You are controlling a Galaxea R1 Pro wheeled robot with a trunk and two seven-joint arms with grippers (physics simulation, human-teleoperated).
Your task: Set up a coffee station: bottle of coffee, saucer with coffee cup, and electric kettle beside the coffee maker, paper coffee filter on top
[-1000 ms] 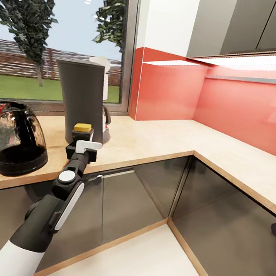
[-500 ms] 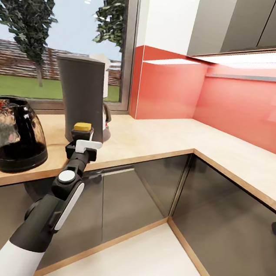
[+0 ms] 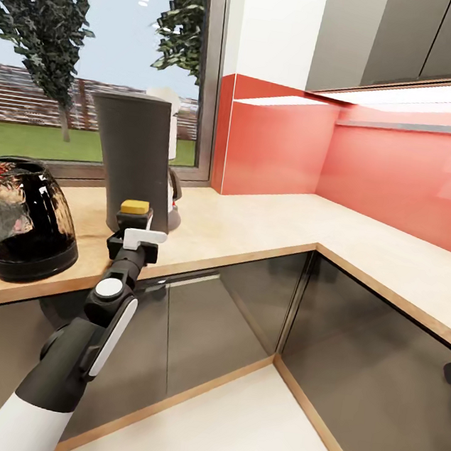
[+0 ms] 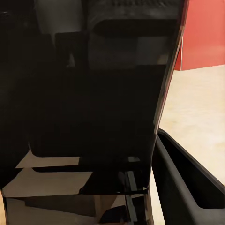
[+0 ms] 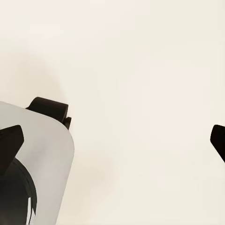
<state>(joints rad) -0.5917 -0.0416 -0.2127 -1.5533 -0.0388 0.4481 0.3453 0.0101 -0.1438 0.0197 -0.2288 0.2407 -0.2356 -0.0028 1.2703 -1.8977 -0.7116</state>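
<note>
Our left gripper (image 3: 134, 221) is right up against the near face of the coffee maker (image 3: 136, 159), and we can't tell how wide its fingers are or whether they hold anything. Our right gripper (image 5: 115, 140) is spread wide with nothing in it, hanging over the pale floor (image 5: 140, 70). The coffee maker stands on the countertop (image 3: 254, 226) by the window (image 3: 98, 57), with a dark glass kettle (image 3: 25, 222) to its left.

My head camera looks down across the countertop (image 3: 253, 229) corner; my left wrist camera sits hard against the coffee maker (image 4: 93, 117), shared with the head; right wrist faces the floor (image 5: 140, 70).
</note>
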